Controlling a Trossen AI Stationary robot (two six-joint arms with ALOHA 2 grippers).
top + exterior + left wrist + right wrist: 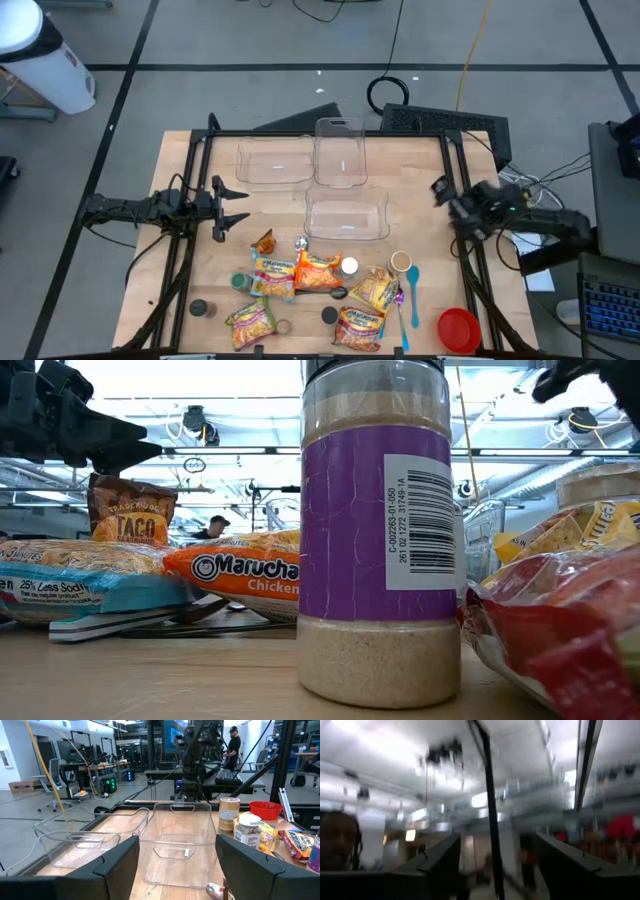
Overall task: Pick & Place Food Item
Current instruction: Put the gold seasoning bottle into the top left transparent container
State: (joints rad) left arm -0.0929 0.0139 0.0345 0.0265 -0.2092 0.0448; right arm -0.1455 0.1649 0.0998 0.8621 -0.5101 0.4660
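Wooden desk [200, 200] carries three clear plastic containers [346, 216] at centre. Below them, lower centre, lies an orange ramen packet [318, 272], long axis left-right, among other food. Left gripper [237, 207], mid-left, fingers spread and empty, sits well apart from it. Right gripper [442, 195], mid-right, fingers apart, holds nothing.

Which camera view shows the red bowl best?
The high view: the red bowl shows whole from above, near the table's front right corner. The left wrist view shows its rim from the side, behind the jars. The low and right wrist views do not show it.
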